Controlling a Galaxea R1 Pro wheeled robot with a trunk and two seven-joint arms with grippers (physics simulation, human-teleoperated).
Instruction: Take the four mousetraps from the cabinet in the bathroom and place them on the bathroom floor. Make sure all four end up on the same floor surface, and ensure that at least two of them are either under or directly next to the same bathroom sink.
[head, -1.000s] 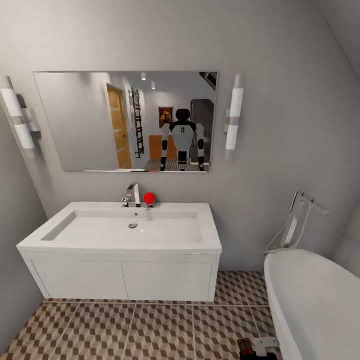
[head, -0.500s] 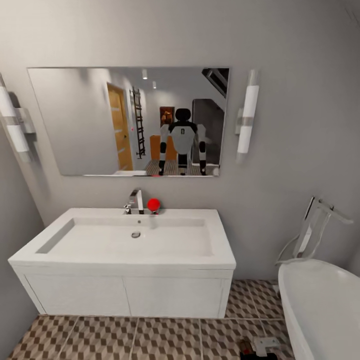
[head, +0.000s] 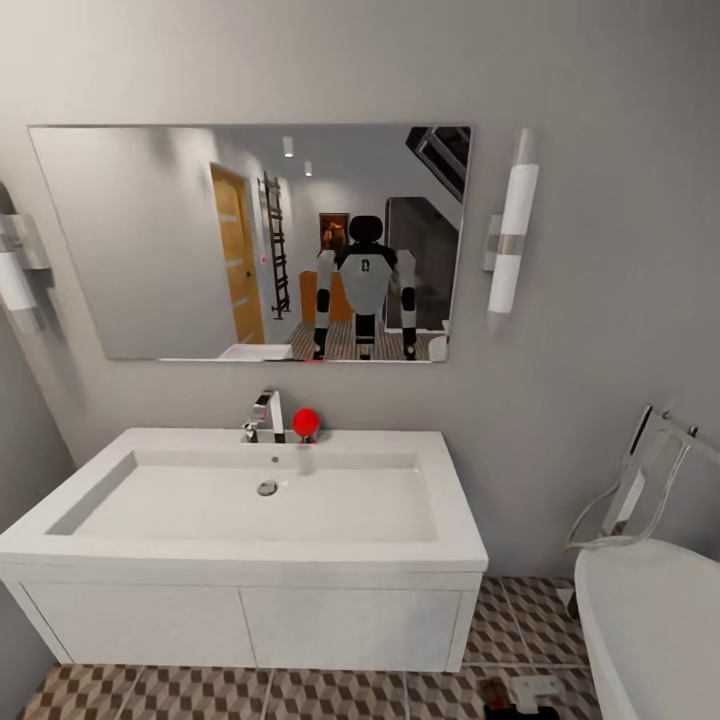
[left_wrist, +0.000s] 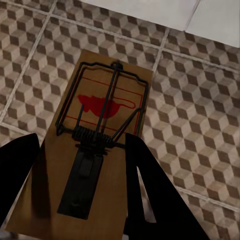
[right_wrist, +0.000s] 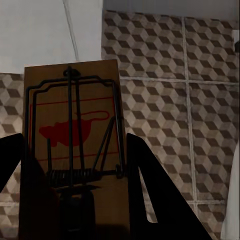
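head view: white sink with chrome faucet and a red ball at centre, mirror above, tub at lower right, cube-patterned floor along the bottom edge. left wrist view: left pincer clenched on a mousetrap, held above the floor near the white vanity. right wrist view: right pincer grasping a second trap over the tiles.
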